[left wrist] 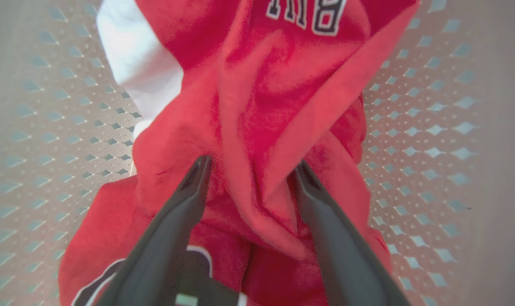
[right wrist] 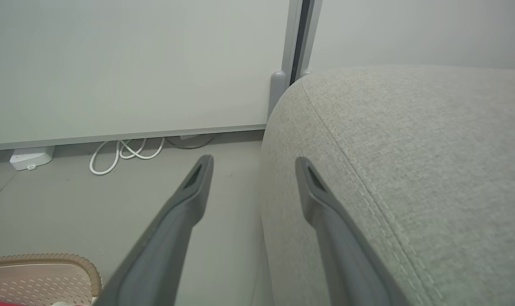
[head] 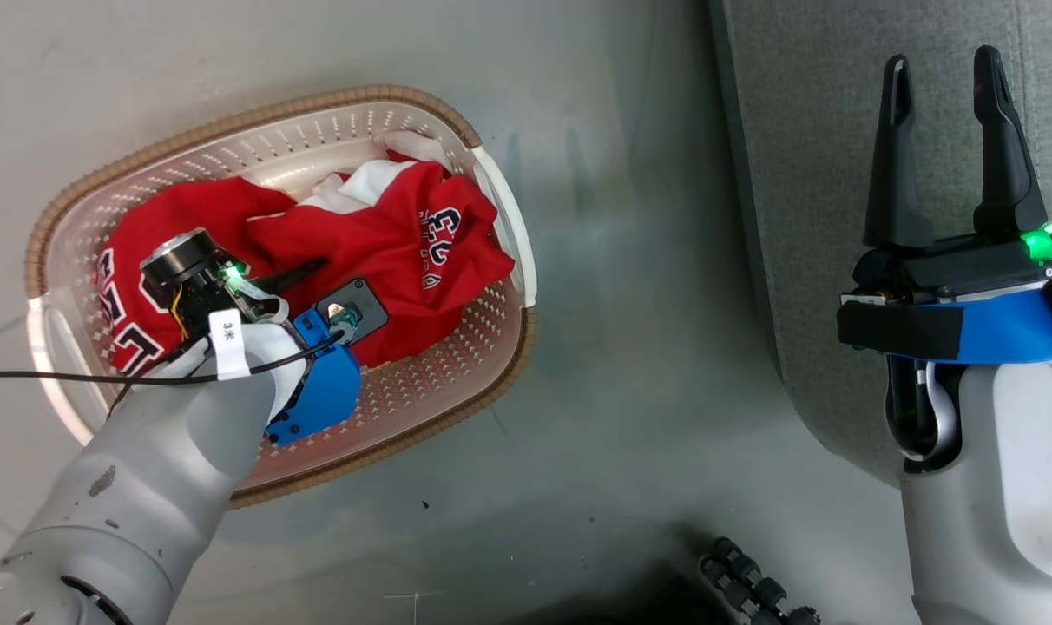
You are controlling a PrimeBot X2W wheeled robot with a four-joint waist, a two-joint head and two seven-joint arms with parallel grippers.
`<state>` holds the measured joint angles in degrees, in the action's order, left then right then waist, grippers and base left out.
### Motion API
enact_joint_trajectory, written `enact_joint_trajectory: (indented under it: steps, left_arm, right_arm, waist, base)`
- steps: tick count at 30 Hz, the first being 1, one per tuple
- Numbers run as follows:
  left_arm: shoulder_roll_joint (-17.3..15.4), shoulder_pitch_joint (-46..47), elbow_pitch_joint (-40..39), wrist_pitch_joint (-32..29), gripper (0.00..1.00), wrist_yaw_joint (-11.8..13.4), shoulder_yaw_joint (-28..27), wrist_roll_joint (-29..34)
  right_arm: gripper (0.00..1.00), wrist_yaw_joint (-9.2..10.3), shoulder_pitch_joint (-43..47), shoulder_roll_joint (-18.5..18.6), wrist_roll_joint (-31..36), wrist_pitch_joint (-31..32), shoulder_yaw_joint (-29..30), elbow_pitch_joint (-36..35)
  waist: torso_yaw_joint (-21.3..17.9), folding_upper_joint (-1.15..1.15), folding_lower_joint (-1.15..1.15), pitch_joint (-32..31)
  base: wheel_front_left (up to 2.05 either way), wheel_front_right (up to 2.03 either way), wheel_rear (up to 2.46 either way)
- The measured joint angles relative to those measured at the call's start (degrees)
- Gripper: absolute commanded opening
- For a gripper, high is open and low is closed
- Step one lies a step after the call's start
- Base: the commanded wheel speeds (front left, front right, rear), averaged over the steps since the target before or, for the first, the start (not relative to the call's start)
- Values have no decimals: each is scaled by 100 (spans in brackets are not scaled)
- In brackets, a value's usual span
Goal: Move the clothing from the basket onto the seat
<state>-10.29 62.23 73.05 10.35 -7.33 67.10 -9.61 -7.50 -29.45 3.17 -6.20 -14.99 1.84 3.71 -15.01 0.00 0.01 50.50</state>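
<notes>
The cream perforated basket (head: 257,117) with a brown rim sits on the floor at the left. It holds the crumpled red clothing (head: 404,243): one piece shows dark white-edged lettering, and another at the basket's left end (head: 122,295) shows large white-edged characters. My left gripper (left wrist: 252,165) reaches down into the basket, open, its two fingers straddling a raised fold of red cloth (left wrist: 257,127). In the head view one of its dark fingers (head: 305,269) lies on the cloth. My right gripper (head: 943,65) is open and holds nothing, hovering over the left edge of the grey seat (head: 804,174).
Bare grey floor (head: 647,304) separates the basket from the seat. A black cable (head: 57,376) runs across my left forearm. By the wall, the right wrist view shows a looped white cord (right wrist: 121,153) and a small white box (right wrist: 30,157). Dark ridged parts (head: 752,590) sit at the bottom edge.
</notes>
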Motion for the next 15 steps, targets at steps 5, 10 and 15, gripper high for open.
enact_joint_trajectory:
  steps: [5, 10, 15]
  left_arm:
    - [-8, 170, 25, -121, 100, 0, 201, -22]
    - [27, 280, 42, -127, 83, 0, 310, -43]
    - [68, 307, 52, -84, 0, 0, 396, -45]
  right_arm:
    - [100, 0, -52, -9, -31, 0, 3, -88]
    - [100, 0, -80, -11, -30, 0, 16, -121]
    - [100, 0, -82, -14, -30, 0, 12, -118]
  waist:
    - [-52, 0, 0, 230]
    - [-48, 0, 0, 362]
    - [-11, 0, 0, 385]
  base:
    - [0, 0, 0]
    - [0, 0, 0]
    - [0, 0, 0]
